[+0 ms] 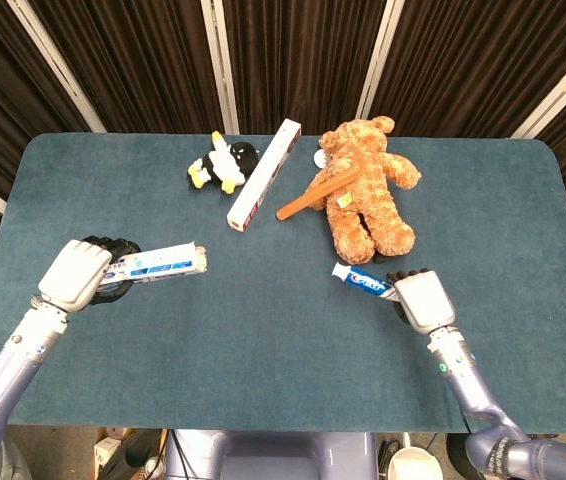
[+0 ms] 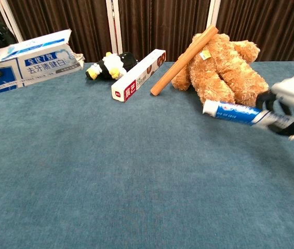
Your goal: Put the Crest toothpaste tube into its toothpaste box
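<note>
My right hand (image 1: 418,298) (image 2: 291,101) grips the blue and white Crest toothpaste tube (image 1: 364,283) (image 2: 240,113) by its tail, lifted off the table, with the white cap pointing left toward the middle. My left hand (image 1: 81,273) holds the blue and white toothpaste box (image 1: 160,263) (image 2: 26,62) above the table's left side, its open flap end facing right toward the tube. Box and tube are well apart. In the chest view the left hand itself is mostly cut off at the left edge.
A brown teddy bear (image 1: 365,190) lies at the back right, close behind the tube, with a wooden rolling pin (image 1: 313,193) across it. A long white box (image 1: 264,172) and a black and white plush penguin (image 1: 223,163) lie at the back centre.
</note>
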You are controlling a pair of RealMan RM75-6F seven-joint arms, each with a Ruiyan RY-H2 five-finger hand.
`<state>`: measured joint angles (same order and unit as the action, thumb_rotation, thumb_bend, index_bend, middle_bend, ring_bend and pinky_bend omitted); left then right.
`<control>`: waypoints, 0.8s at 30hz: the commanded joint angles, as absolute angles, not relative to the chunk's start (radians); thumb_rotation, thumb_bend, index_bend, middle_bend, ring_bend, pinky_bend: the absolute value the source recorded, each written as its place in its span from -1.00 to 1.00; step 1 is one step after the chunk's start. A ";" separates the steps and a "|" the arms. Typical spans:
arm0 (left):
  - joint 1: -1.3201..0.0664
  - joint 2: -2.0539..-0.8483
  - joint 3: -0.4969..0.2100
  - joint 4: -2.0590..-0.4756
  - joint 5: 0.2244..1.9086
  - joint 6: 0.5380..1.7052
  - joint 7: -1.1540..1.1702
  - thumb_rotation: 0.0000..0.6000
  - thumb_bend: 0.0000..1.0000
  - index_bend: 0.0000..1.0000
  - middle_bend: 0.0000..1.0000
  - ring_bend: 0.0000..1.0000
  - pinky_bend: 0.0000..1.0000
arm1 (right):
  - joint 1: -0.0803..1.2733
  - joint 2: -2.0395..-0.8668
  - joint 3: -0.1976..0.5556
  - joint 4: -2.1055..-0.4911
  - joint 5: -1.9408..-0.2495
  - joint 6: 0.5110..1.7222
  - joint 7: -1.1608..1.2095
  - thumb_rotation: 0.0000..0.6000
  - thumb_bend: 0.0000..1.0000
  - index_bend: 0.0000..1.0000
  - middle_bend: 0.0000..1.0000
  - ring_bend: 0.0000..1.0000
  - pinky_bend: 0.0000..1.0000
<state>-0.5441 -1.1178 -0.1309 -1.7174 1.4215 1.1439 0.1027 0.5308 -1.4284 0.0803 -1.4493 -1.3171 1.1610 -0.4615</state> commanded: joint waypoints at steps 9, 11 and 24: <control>-0.609 -1.318 -0.158 -1.593 1.467 1.149 0.077 1.00 -0.15 -0.26 -0.01 -0.11 -0.09 | 0.495 -1.163 0.107 -1.572 -1.425 1.263 -0.391 1.00 -0.19 0.30 0.40 0.35 0.16; -0.626 -1.349 -0.165 -1.574 1.460 1.134 0.088 1.00 -0.15 -0.26 -0.01 -0.11 -0.09 | 0.490 -1.118 0.116 -1.585 -1.429 1.273 -0.376 1.00 -0.19 0.30 0.40 0.35 0.16; -0.772 -1.714 -0.266 -1.319 1.478 1.190 0.081 1.00 -0.15 -0.27 -0.03 -0.11 -0.09 | 0.484 -0.876 0.180 -1.617 -1.508 1.335 -0.306 1.00 -0.19 0.30 0.40 0.35 0.16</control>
